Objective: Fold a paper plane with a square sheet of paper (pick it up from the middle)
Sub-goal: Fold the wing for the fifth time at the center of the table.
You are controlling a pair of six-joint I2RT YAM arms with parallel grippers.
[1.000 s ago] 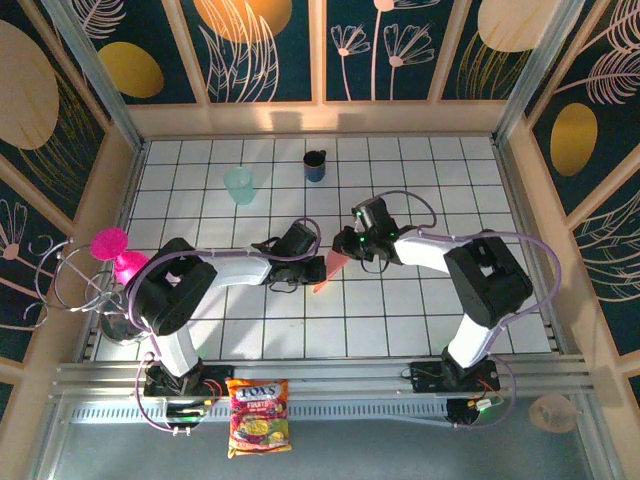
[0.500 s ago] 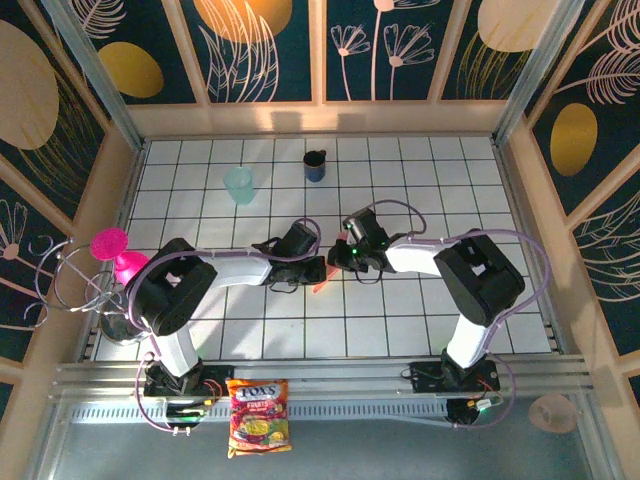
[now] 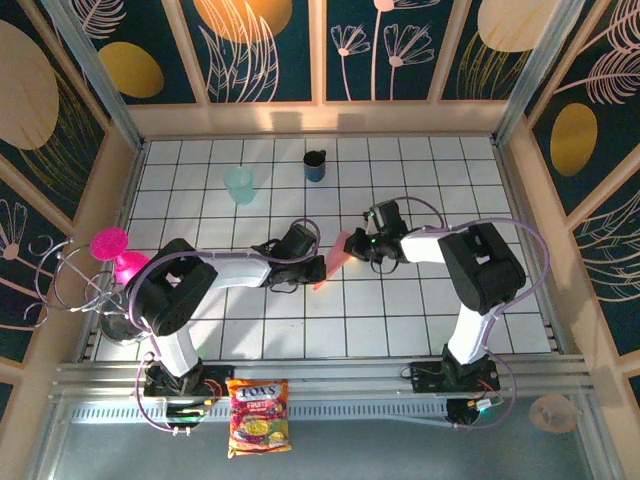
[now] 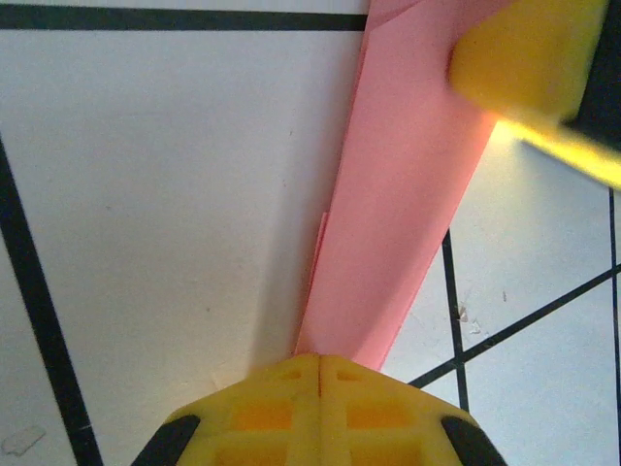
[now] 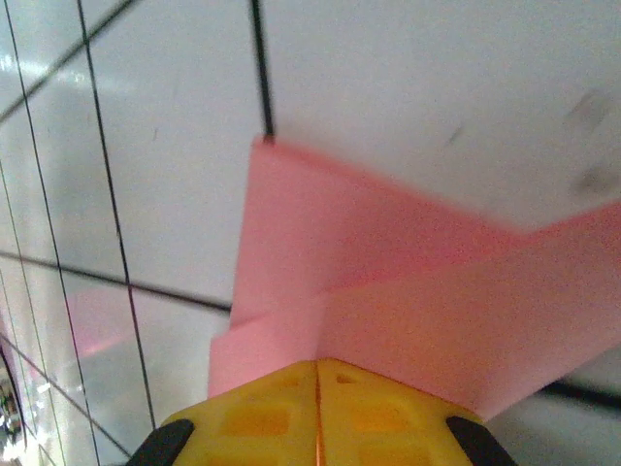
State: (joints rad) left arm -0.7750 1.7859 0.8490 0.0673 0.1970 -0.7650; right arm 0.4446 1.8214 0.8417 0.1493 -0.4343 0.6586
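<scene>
- The narrow, pointed salmon-pink paper plane (image 3: 338, 247) is over the middle of the white tiled table (image 3: 420, 320), stretched between the two grippers. From above, the wrists cover most of it, leaving a slanted pink sliver and a lower tip.
- The left gripper (image 3: 317, 268) is pinched on the plane's near, lower end. In the left wrist view the left gripper (image 4: 319, 361) has its yellow jaws meeting in a thin seam, with the paper plane (image 4: 398, 194) coming straight out of them.
- That pink strip runs up and out of the top of the left wrist view, so its far end is cut off. A thin layered edge shows along its left side.
- One of the right gripper's yellow fingers (image 4: 524, 53) sits blurred in that view's upper right corner, over the paper.
- The right gripper (image 3: 354, 246) is also clamped on the plane. In the right wrist view the right gripper (image 5: 318, 369) has its jaws pressed together, with overlapping folded layers of the paper plane (image 5: 388, 282) fanning out; the view is soft and the right edge cuts the paper off.
- Whether any part of the paper touches the tiles cannot be told.
- A translucent teal plastic cup (image 3: 240, 185) and a dark blue mug (image 3: 315, 165) stand well apart from it, farther back.
- A bright magenta plastic goblet (image 3: 115, 255) sits at the table's left edge by a wire rack (image 3: 70, 285), and a printed snack bag (image 3: 258, 415) lies on the near rail.
</scene>
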